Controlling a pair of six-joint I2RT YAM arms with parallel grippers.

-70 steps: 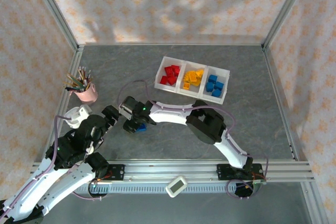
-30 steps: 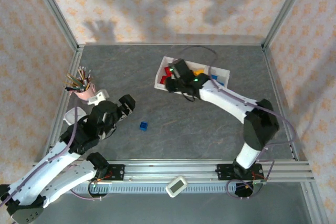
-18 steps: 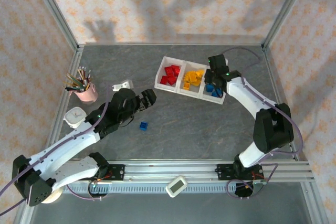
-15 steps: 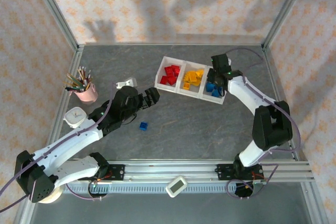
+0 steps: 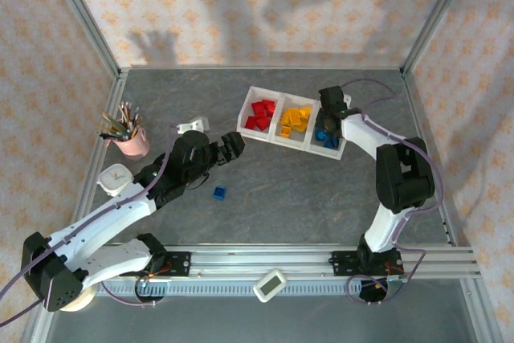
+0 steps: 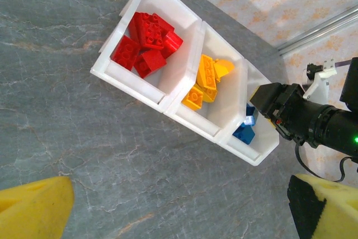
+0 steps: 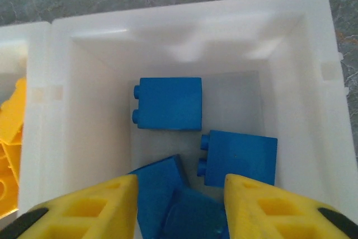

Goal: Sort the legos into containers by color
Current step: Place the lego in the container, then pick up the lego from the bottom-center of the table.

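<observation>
Containers (image 6: 182, 76): white three-bay tray at 1 o'clock from table centre, holding reds, yellows and blues, each in its own bay. Your right gripper (image 7: 179, 183) hangs over the blue bay, jaws slightly parted around a blue brick; you cannot tell whether it is pinched. Left gripper (image 5: 230, 149) is spread wide, empty. One loose blue lego (image 5: 218, 193) lies on the table at 6 o'clock of the left jaws, so your left arm is nearer. Its long axis is unreadable.
</observation>
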